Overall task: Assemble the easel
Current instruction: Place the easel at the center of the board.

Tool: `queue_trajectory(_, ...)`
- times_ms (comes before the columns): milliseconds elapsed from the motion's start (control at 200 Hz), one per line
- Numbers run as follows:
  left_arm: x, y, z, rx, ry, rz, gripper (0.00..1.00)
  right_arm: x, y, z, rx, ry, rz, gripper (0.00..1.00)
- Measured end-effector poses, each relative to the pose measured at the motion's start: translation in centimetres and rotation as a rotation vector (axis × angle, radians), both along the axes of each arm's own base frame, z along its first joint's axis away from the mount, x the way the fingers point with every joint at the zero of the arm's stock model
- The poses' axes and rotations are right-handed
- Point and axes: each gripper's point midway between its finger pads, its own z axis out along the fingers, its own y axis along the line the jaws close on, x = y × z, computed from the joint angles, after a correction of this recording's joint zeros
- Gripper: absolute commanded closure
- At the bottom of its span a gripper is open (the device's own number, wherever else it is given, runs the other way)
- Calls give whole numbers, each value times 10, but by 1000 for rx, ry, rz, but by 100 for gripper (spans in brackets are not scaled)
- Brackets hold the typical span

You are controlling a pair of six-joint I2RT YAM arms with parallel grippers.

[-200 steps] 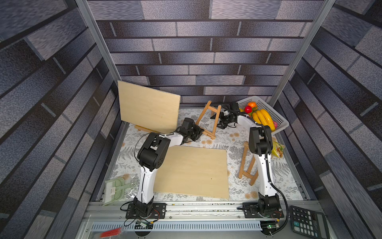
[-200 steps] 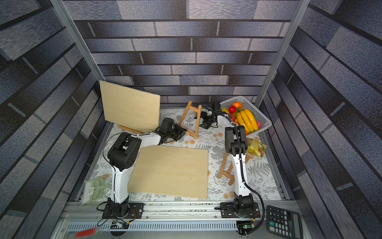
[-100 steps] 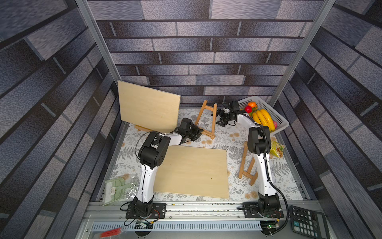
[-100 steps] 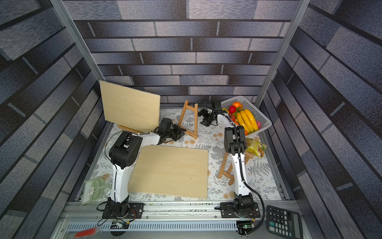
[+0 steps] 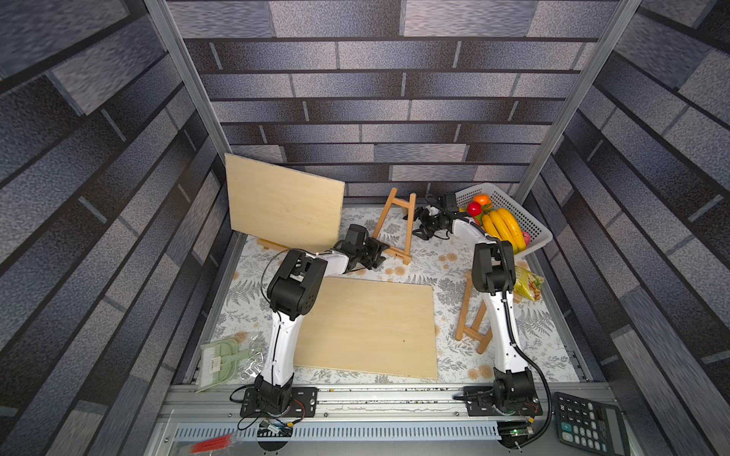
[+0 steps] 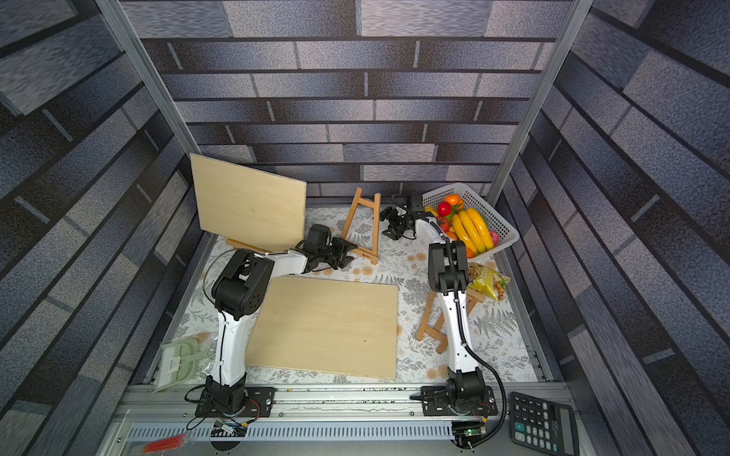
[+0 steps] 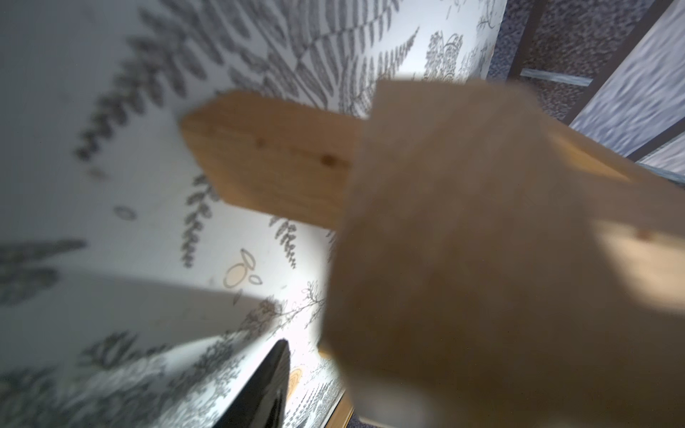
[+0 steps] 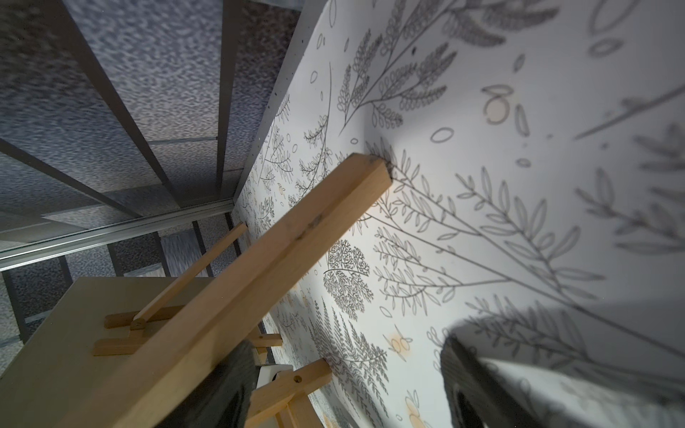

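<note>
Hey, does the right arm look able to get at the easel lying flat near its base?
Probably, though awkwardly. The right arm is stretched toward the standing easel, and the flat easel lies partly beneath the arm itself, near the base. Nothing else covers it, so folding back should work.

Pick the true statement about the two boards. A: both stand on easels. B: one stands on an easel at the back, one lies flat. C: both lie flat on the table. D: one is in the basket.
B: the upright board rests on an easel at the back, while the flat board lies on the table.
</note>
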Motion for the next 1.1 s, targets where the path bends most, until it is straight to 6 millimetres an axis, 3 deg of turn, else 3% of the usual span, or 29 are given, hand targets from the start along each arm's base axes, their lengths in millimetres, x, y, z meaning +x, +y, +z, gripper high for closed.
queue_trajectory(125, -2, -1, 0, 0, 6, -13, 23, 1, -3, 0, 0, -3, -5, 20)
queue_trajectory(351, -6, 0, 6, 5, 4, -45, 19, -1, -9, 0, -15, -17, 4, 19)
queue_trajectory(506, -12, 0, 18, 17, -10, -72, 15, -26, -18, -1, -37, 18, 6, 19)
queue_trajectory(807, -27, -1, 72, 27, -107, -142, 16, -77, -44, 0, -95, 78, -23, 18)
queue_trajectory(972, -42, -4, 97, 44, -153, -193, 16, -105, -65, 24, -134, 53, -44, 19)
queue_trajectory(1097, -64, -6, 116, 86, -193, -268, 17, -124, -71, 58, -167, -32, -34, 20)
